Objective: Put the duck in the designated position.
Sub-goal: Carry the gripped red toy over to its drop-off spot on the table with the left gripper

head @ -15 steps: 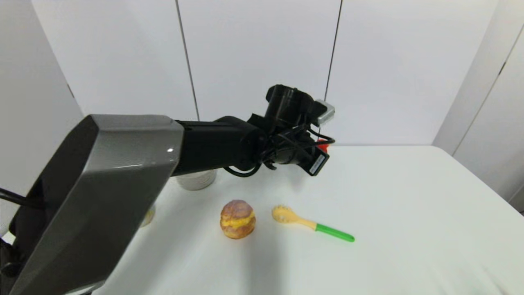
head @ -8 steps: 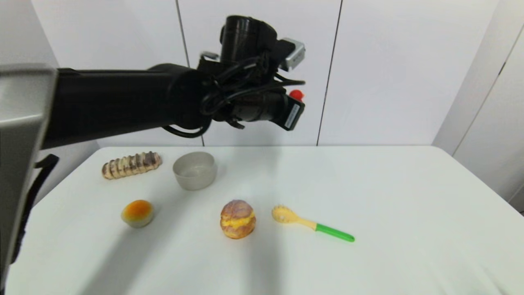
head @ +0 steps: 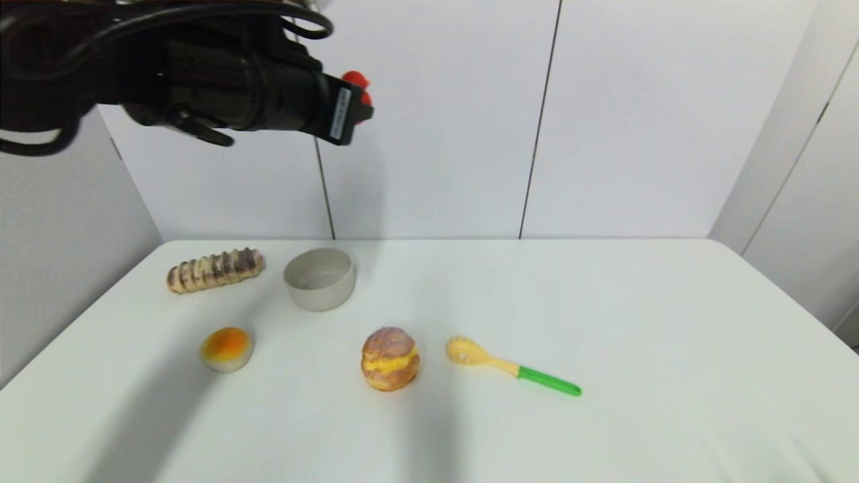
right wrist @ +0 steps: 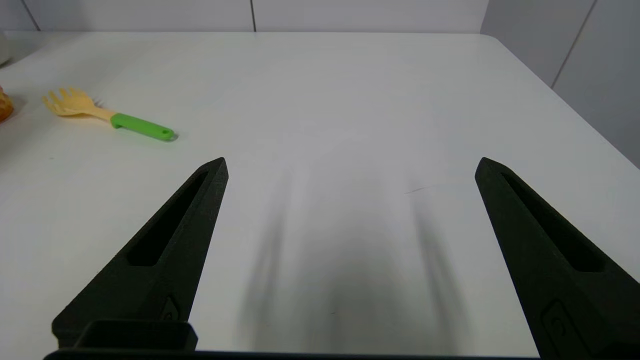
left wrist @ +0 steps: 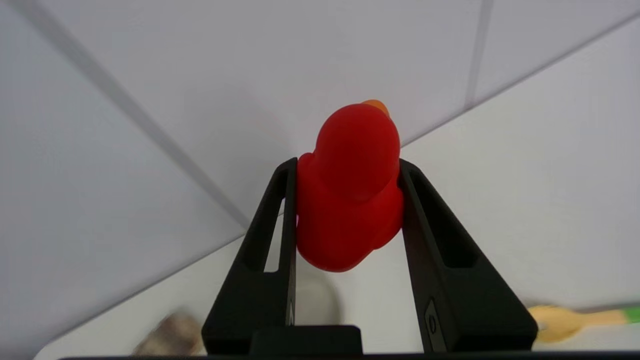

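White table meets grey panelled walls; high above, the left gripper clamps the duck; the right gripper hovers spread wide.

A bare indoor test space that looks like a robotics lab rather than a home or kitchen. A plain white table stands against blank pale wall panels divided by thin dark seams, with no furnishings or decoration around it. On the table lie scattered props: a striped bread roll, a small grey bowl, an orange-topped bun, a cream puff and a green-handled fork.
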Controlling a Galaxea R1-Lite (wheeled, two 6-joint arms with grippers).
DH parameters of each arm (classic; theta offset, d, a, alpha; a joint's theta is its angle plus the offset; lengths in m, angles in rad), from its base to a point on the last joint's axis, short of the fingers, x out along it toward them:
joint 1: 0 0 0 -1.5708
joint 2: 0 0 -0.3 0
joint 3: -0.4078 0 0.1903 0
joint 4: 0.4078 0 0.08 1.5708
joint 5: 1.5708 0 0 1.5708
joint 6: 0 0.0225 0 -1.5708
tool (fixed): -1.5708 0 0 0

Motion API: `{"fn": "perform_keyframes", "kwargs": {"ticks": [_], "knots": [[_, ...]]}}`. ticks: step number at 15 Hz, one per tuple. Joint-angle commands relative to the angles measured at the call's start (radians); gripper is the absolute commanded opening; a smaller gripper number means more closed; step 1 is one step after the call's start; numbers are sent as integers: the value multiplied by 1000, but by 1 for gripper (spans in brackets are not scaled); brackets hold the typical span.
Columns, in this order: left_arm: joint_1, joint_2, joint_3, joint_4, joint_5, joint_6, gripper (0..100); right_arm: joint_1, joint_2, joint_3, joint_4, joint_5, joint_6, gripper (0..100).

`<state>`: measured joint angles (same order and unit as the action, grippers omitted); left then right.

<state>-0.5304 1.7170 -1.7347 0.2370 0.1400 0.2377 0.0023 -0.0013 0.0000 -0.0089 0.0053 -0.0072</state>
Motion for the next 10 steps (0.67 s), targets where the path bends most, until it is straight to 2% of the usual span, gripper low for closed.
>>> {"fn": "perform_keyframes", "kwargs": {"ticks": [1, 10], "knots": [[145, -215, 184, 5, 38, 2, 0, 1, 1, 0, 0, 1, 0, 100], [374, -436, 501, 4, 44, 5, 0, 1, 1, 0, 0, 1, 0, 100]]}}
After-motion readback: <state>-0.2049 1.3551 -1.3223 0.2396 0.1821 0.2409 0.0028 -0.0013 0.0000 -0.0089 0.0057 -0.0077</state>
